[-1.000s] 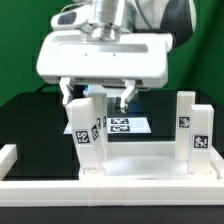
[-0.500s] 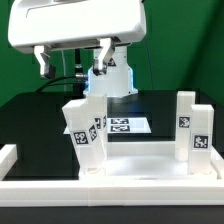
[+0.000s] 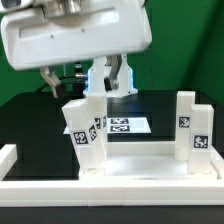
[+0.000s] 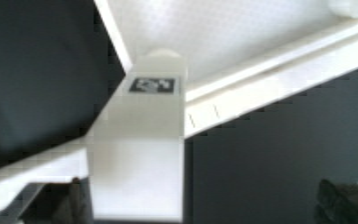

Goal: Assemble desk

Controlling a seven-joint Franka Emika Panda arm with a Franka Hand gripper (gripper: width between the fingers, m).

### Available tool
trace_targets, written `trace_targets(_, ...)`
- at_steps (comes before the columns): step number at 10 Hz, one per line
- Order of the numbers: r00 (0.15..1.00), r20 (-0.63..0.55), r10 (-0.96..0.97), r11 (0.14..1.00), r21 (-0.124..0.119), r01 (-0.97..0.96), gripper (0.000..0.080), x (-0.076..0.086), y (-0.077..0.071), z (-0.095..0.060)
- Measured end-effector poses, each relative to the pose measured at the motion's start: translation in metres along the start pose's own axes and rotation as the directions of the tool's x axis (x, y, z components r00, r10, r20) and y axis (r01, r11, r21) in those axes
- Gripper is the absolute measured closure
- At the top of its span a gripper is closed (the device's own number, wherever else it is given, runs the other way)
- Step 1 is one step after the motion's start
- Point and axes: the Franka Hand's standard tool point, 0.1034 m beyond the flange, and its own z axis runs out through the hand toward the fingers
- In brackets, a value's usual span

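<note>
Arm has lifted a little. A second ago the fingers (image 3: 84, 78) straddled the top of the near leg (image 3: 85, 135); now they are about level with its top and have shifted slightly toward the exterior view's left, spread wide, the leg between them untouched

Released leg stays where it was set: standing in the tabletop's (image 3: 130, 172) corner socket on the exterior view's left, not toppled. It leans a little toward the exterior view's left rather than standing dead plumb. Cannot tell from here whether it is fully screwed home or only sitting in the hole

Second leg (image 3: 193, 125) stands at the corner on the exterior view's right, upright, looks square to the rim

Wrist view looks along the length of the released leg (image 4: 144, 140), a tag on its side face, the tabletop's raised rim (image 4: 265, 85) running diagonally behind it. Dark finger tips (image 4: 48, 200) show at the frame corners, well apart from the leg on either side, no contact

Marker board (image 3: 128, 126) lies flat on the black bench (image 3: 30, 115) behind the tabletop, untouched

Reading: this leg's insertion step looks finished, or at least let go. Two legs up on the near corners; a third stands at the back corner on the exterior view's right. Judged about halfway. The lean on the near leg is the thing to watch; if it is only loosely seated, a nudge could tip it out
</note>
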Motion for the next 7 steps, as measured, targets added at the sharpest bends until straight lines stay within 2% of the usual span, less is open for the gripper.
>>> trace_targets(2, 0.999, -0.037, -0.002, 1.0, -0.019, 0.002, 0.0151, 0.0, 0.003, 0.018)
trace_targets(7, 0.999, -0.032, 0.014, 1.0, -0.019, -0.015, 0.0151, -0.002, 0.003, 0.022)
